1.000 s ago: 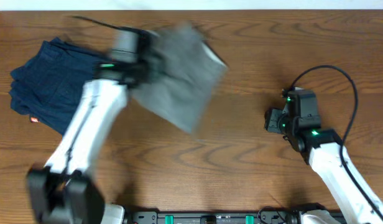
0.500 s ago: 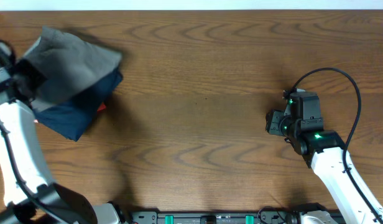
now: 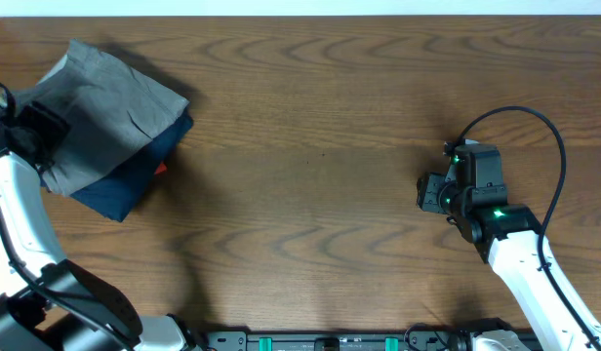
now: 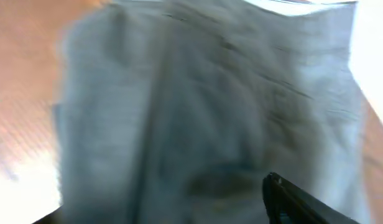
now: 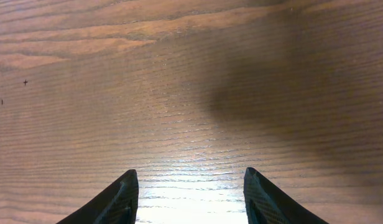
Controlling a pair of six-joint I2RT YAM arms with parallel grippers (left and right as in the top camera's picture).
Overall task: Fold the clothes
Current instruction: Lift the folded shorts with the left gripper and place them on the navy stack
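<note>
The clothes, a pair of gray shorts point(image 3: 105, 107), lie folded at the far left of the table, on top of a dark navy garment point(image 3: 125, 185). My left gripper point(image 3: 37, 132) is at their left edge. In the blurred left wrist view the gray cloth point(image 4: 204, 106) fills the picture, and the left gripper point(image 4: 161, 198) has its fingers wide apart, open, with no fold pinched between them. My right gripper point(image 3: 427, 190) hovers open over bare wood at the right, far from the shorts; in its own view the right gripper point(image 5: 190, 173) has nothing between its fingers.
The navy garment shows a small red tag point(image 3: 161, 168) at its right edge. The wooden table point(image 3: 310, 146) stretches between the two arms. A black cable point(image 3: 535, 122) loops above the right arm. A dark rail point(image 3: 340, 341) runs along the front edge.
My left arm swung the gray shorts from the table's middle to the far left, onto the navy garment, then opened and let them go. The right arm has not moved.
</note>
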